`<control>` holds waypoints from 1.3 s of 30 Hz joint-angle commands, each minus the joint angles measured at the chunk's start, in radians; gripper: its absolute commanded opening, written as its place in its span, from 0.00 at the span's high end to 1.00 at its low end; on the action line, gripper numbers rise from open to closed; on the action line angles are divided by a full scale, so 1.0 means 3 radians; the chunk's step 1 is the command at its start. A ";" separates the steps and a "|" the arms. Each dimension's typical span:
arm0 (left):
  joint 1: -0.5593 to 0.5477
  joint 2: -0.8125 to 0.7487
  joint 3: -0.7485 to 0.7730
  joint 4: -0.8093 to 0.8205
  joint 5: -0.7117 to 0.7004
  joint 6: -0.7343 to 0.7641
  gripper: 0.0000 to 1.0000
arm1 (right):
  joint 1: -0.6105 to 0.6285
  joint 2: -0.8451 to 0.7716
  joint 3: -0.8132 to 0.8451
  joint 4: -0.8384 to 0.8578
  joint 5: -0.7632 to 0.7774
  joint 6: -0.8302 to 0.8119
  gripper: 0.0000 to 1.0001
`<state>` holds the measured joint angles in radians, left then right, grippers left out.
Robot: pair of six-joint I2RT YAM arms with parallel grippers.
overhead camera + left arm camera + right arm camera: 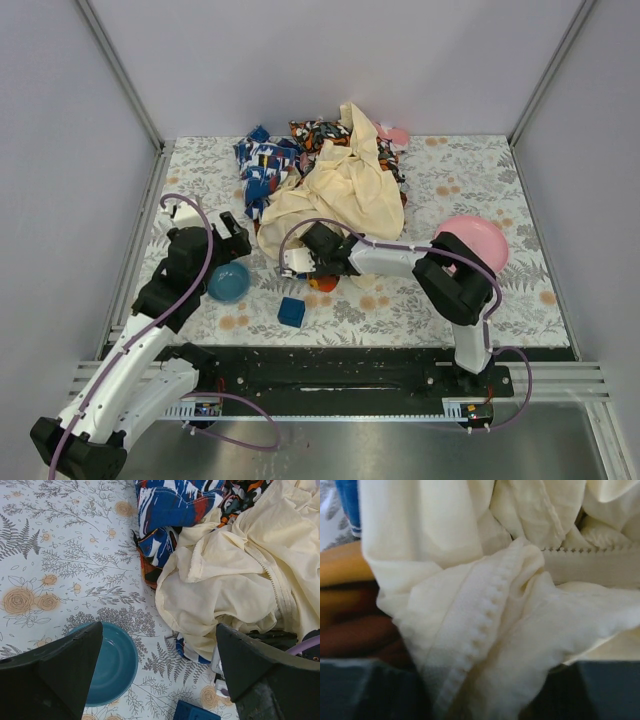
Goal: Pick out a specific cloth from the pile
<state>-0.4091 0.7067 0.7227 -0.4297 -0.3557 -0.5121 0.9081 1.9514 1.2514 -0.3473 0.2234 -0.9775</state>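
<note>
The pile point(325, 175) lies at the middle back of the table: a large cream cloth point(345, 190) on top, a blue-and-white patterned cloth point(265, 165) to its left, and an orange-red-black patterned cloth point(318, 132) behind. The dark grey cloth is hidden in every view. My right gripper point(298, 262) is pushed in at the cream cloth's near edge. In the right wrist view its jaws stand wide apart with a cream fold point(490, 630) bunched between them point(490, 680). My left gripper point(225, 238) is open and empty above the table, left of the pile point(159, 627).
A teal bowl point(228, 282) sits under the left gripper point(107, 665). A dark blue block point(291, 311) lies near the front middle point(197, 712). A pink bowl point(472, 240) stands at the right. A small pink thing point(393, 133) lies behind the pile. Walls enclose three sides.
</note>
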 commanded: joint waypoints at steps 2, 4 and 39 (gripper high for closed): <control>0.0029 -0.0055 -0.0031 0.0021 -0.0180 0.0015 0.01 | -0.0051 0.0021 -0.0055 0.0792 0.0502 0.0108 0.84; 0.0029 -0.0045 -0.0037 0.0047 -0.0149 0.0020 0.01 | -0.0046 -0.0133 -0.0076 0.1354 0.0686 0.0195 1.00; 0.0029 0.1422 0.0469 0.0900 0.1001 0.0270 0.01 | -0.1656 0.1695 0.3425 0.0986 -0.1121 0.2469 1.00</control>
<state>-0.4053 1.0458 0.7929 -0.2932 -0.2035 -0.4477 0.4763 2.3325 2.0956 0.0673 0.1013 -0.4641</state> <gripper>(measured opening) 0.988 0.105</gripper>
